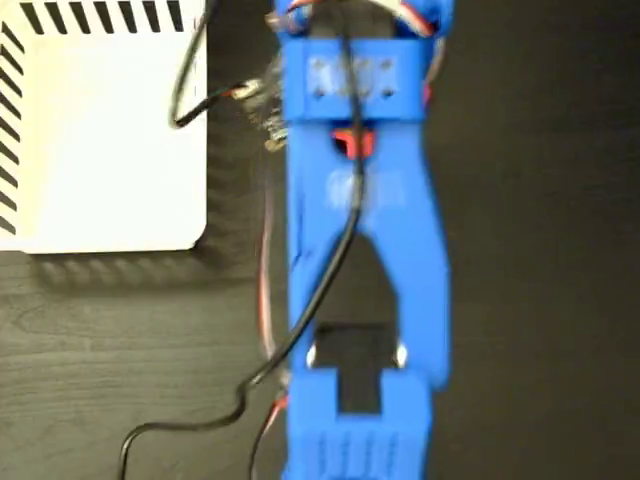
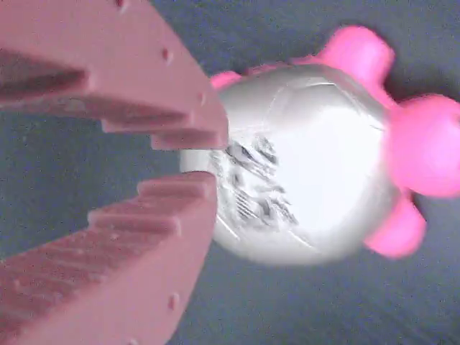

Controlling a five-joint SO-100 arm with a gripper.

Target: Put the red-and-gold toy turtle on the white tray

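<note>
Fingers narrowly parted beside turtle

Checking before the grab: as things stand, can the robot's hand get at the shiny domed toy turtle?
Probably yes. In the wrist view the hand sits right at the shiny domed toy turtle, fingers nearly closed at its shell edge, nothing between; actual contact is unclear.

fixed view: overhead, looking straight down on arm | wrist view: close behind pincer

Fixed view soft, blurry overall; white tray overexposed vs dark bench, shadow just below tray. Wrist view washed-out, pinkish cast; glare on turtle shell.
</note>
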